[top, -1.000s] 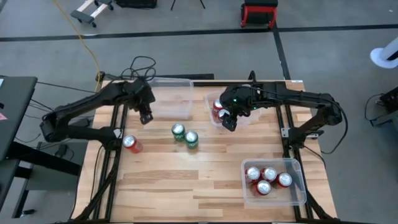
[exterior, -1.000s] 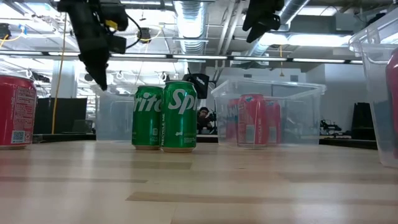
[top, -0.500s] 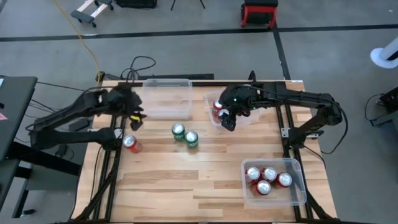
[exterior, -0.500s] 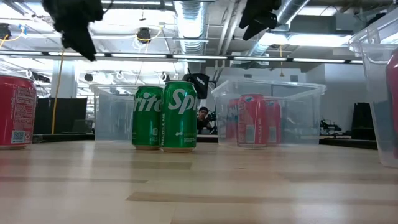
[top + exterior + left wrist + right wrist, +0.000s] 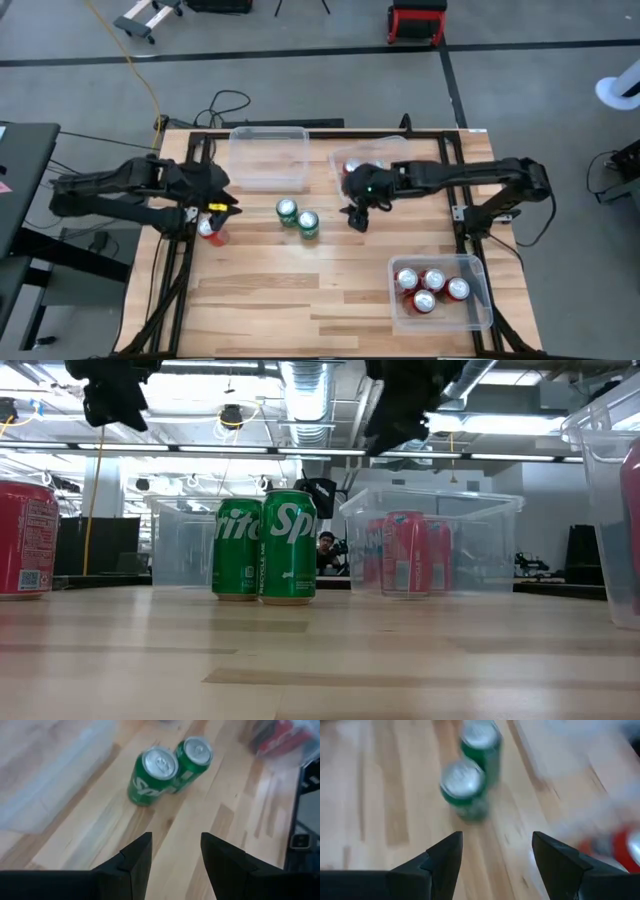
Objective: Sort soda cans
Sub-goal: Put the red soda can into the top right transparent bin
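Two green soda cans (image 5: pixel 287 211) (image 5: pixel 308 224) stand upright side by side mid-table, also seen in the low view (image 5: pixel 238 548) (image 5: pixel 289 546). A lone red can (image 5: pixel 209 233) stands near the table's left edge. My left gripper (image 5: pixel 218 205) hovers open just above and beyond that red can; its wrist view looks at the green cans (image 5: pixel 154 775). My right gripper (image 5: pixel 357 216) hangs open above the table, right of the green cans (image 5: pixel 465 787). More red cans sit in two clear bins.
An empty clear bin (image 5: pixel 268 157) sits at the far edge. A second bin (image 5: pixel 392 148) right of it holds red cans, partly hidden by my right arm. A third bin (image 5: pixel 478 300) at the near right corner holds several red cans (image 5: pixel 432 280). Bare wood lies near the front.
My left gripper has swung from beside the empty bin toward the table's near edge and now hangs over the lone red can. My right gripper has left the far bin of red cans and moved toward the near edge and down, closer to the green cans.
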Robot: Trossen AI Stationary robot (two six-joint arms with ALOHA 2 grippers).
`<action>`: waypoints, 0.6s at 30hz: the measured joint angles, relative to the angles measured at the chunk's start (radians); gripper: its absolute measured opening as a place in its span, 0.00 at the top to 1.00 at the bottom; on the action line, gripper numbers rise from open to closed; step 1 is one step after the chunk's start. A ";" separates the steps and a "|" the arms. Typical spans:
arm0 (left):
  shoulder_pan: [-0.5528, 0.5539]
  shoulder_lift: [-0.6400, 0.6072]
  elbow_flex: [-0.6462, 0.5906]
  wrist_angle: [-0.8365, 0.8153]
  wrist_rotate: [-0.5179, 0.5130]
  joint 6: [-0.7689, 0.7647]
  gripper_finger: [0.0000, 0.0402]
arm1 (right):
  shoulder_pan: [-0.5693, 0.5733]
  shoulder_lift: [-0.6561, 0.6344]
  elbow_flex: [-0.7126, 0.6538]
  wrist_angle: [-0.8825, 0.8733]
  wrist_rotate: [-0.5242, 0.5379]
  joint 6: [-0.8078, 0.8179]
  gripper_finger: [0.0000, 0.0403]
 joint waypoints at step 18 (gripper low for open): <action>-0.367 0.056 0.000 -0.285 -0.227 -0.425 0.59 | 0.160 0.001 -0.223 0.652 -0.003 -0.077 0.35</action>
